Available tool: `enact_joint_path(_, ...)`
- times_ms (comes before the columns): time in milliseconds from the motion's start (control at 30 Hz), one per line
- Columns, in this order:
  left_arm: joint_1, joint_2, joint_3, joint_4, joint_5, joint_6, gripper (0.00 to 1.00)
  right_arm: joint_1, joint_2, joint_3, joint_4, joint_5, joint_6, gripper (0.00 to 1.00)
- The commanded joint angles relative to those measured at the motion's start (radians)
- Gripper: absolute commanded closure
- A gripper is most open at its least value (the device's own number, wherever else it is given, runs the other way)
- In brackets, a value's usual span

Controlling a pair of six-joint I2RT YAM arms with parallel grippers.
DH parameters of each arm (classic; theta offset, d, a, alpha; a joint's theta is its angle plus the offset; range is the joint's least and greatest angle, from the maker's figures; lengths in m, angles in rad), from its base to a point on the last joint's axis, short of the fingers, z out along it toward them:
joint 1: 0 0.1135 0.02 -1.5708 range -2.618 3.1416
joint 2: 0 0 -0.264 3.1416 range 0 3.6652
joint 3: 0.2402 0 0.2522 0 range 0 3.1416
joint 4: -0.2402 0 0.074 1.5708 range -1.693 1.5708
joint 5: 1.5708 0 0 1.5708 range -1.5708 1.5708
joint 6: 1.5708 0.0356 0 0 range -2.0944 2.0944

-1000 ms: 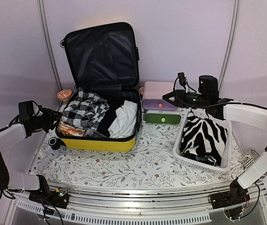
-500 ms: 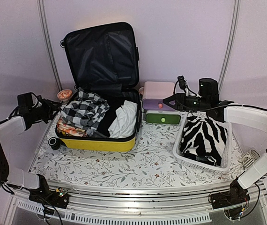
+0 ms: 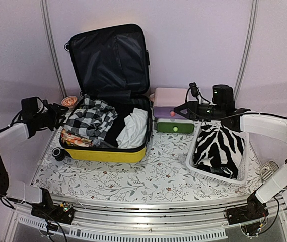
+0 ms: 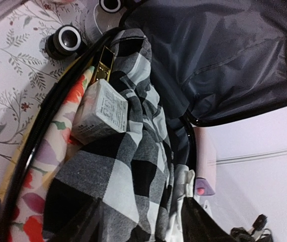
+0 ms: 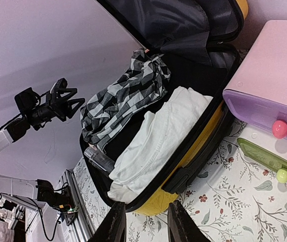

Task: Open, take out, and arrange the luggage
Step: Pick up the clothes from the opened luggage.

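Note:
The luggage (image 3: 105,154), a yellow hard-shell suitcase, lies open on the table with its black-lined lid (image 3: 111,58) standing up. Inside are a black-and-white checked cloth (image 3: 90,121), a white cloth (image 3: 133,128) and a flowered cloth (image 3: 72,139). My left gripper (image 3: 61,113) hovers open at the case's left rim. In the left wrist view the left gripper (image 4: 143,229) points over the checked cloth (image 4: 118,176), beside a small white box (image 4: 100,111). My right gripper (image 3: 181,107) hangs open in front of the pink drawer box (image 3: 169,103). In the right wrist view the right gripper (image 5: 146,224) holds nothing and faces the luggage (image 5: 159,204).
A white mesh basket (image 3: 193,157) with a zebra-striped cloth (image 3: 219,146) stands at the right. A green drawer (image 3: 174,127) sits under the pink box. A small bowl (image 3: 69,102) and a small black round thing (image 3: 59,154) lie left of the case.
My left gripper has risen a little along the case's left rim and its jaws have spread wider. The right arm has barely shifted.

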Motion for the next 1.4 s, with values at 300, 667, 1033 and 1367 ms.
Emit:
enact_joint_path(300, 0.012, -0.050, -0.063, -0.060, -0.072, 0.061, 0.31, 0.021, 0.032, 0.025, 0.012, -0.008, 0.004, 0.69)
enact_joint_path(667, 0.012, -0.071, -0.065, -0.125, -0.205, 0.064, 0.25, 0.023, 0.032, 0.026, 0.008, -0.001, -0.003, 0.69)
enact_joint_path(1033, 0.020, -0.079, -0.108, -0.054, -0.099, 0.024, 0.28, 0.023, 0.026, 0.026, 0.008, -0.003, -0.005, 0.69)
enact_joint_path(1367, -0.002, -0.053, -0.112, -0.037, -0.077, -0.001, 0.27, 0.024, 0.024, 0.026, 0.004, 0.000, -0.005, 0.69)
